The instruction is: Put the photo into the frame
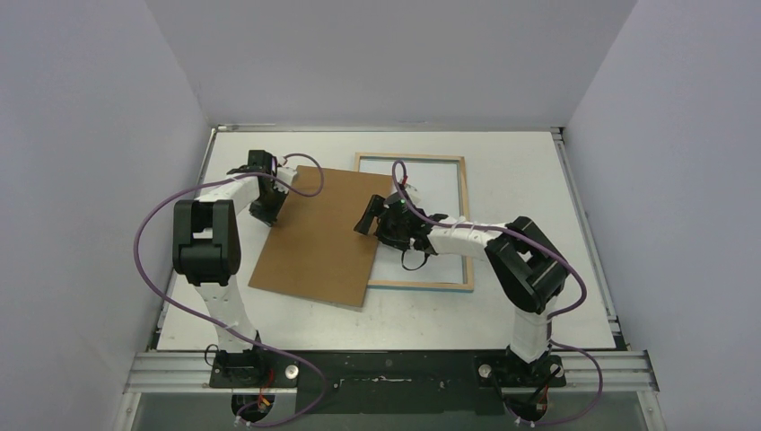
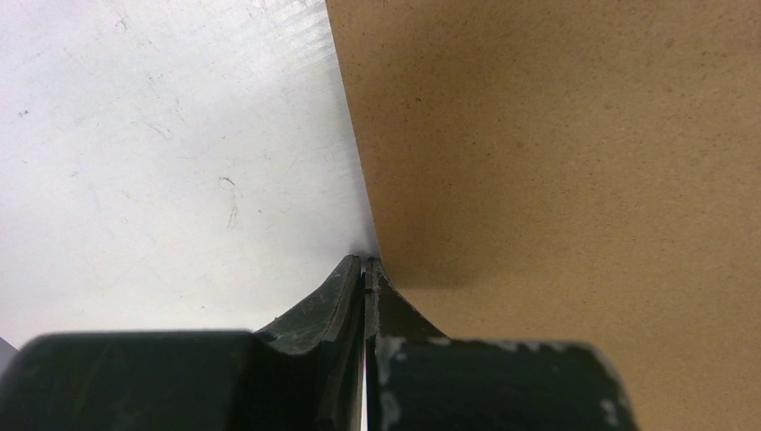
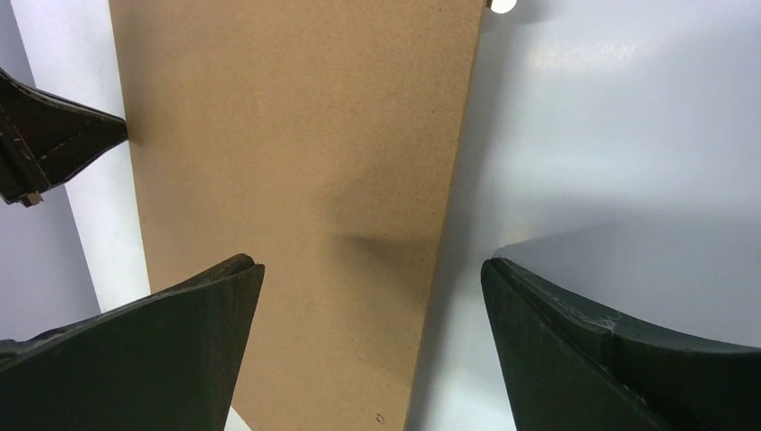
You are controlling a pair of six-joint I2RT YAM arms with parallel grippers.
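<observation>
Bolted side by side at the near edge of a white table (image 1: 502, 314), two white-and-black robot arms reach away from the viewer toward a plain brown backing board (image 1: 314, 242). The board lies flat near the middle of the table, turned slightly askew.

At the board's left edge, toward its far end, the left gripper (image 2: 363, 261) points downward. Its two dark fingers (image 2: 336, 305) are pressed together with only a hairline seam between them. The tips meet the board's edge where it borders bare table, and nothing can be seen clamped between them.

Over the board's right edge hovers the right gripper (image 3: 368, 265), spread wide and holding nothing. In its wrist view one finger (image 3: 170, 350) hangs above the brown surface. The other hangs above the pale surface just right of the board.

To the right of the board, the frame (image 1: 409, 156) lies flat on the table as a thin rectangle of light wood. A bluish tint shows along its right and near sides. The board overlaps the frame's left side and hides that part of the rim. The area inside the frame looks pale.

The photo cannot be made out in any view.
</observation>
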